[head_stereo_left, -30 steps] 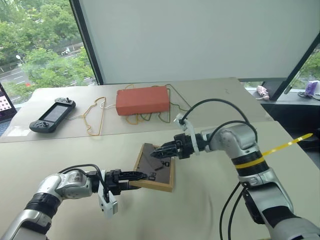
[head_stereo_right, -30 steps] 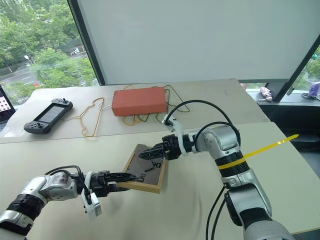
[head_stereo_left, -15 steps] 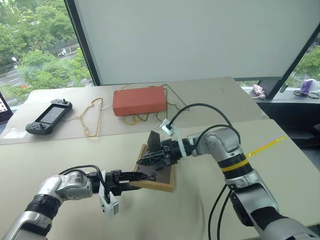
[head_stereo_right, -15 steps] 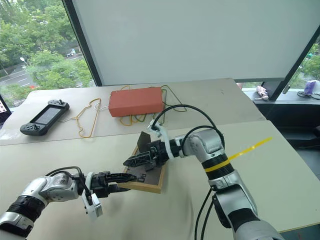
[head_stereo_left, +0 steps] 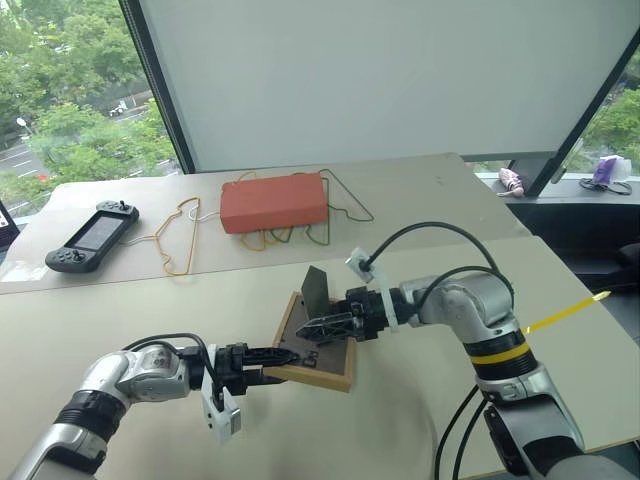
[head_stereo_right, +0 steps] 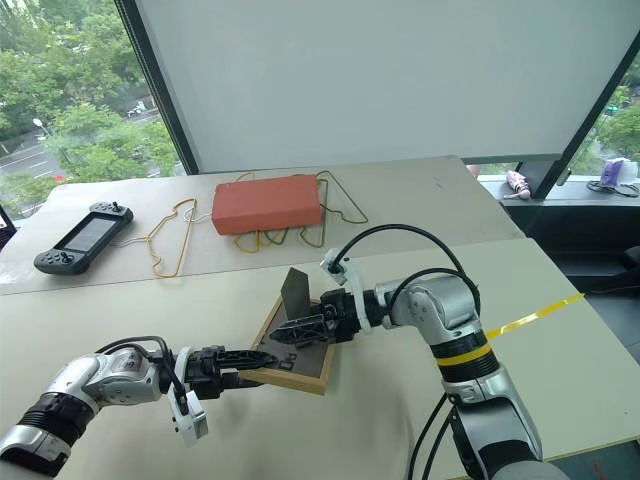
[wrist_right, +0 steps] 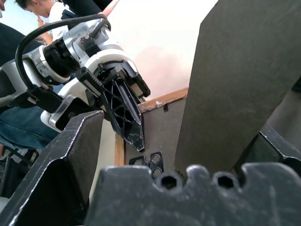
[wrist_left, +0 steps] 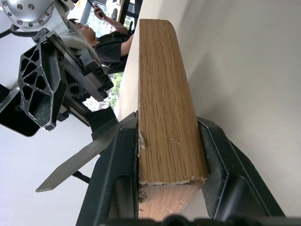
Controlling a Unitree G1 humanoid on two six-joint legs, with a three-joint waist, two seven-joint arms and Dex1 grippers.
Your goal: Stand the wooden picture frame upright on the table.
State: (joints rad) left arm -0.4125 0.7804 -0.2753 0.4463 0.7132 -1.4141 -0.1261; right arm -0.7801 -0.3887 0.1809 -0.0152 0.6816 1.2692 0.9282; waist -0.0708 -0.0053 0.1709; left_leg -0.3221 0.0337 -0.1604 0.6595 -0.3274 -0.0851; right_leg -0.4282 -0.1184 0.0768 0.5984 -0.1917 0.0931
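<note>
Since a second ago the grey prop stand (head_stereo_left: 318, 287) on the back of the wooden picture frame (head_stereo_left: 340, 377) has swung up; it lay flat then and now rises from the backing board. Over the same second the right gripper (head_stereo_left: 322, 327) has drawn back a little toward the frame's middle.

Largest to smallest:

Table (head_stereo_left: 420, 200): wide pale beige top carrying everything else.

Orange-red box (head_stereo_left: 274, 201): at the far side of the table, lying on a tangle of yellow and green wire hangers (head_stereo_left: 186, 236) that spreads out to both sides.

Game controller (head_stereo_left: 91, 234): black, far left, well apart from the frame.

Picture frame: lies face down near the table's middle, dark backing up, black clips (wrist_right: 149, 160) showing on the board. Its near left corner is lifted slightly off the table.

Right gripper: reaches in from the right over the backing board, jaws spread wide. In the right wrist view the raised stand sits between its fingers (wrist_right: 61, 160), close against the finger on the stand's side; actual contact cannot be made out.

Left gripper (head_stereo_left: 277, 355): reaches in from the left and is clamped on the near left edge of the frame. The left wrist view shows the light-wood edge (wrist_left: 167, 117) pinched between both black fingers (wrist_left: 117, 174), one above and one below.

Yellow strip (head_stereo_left: 565, 312): juts out to the right past the right arm.
</note>
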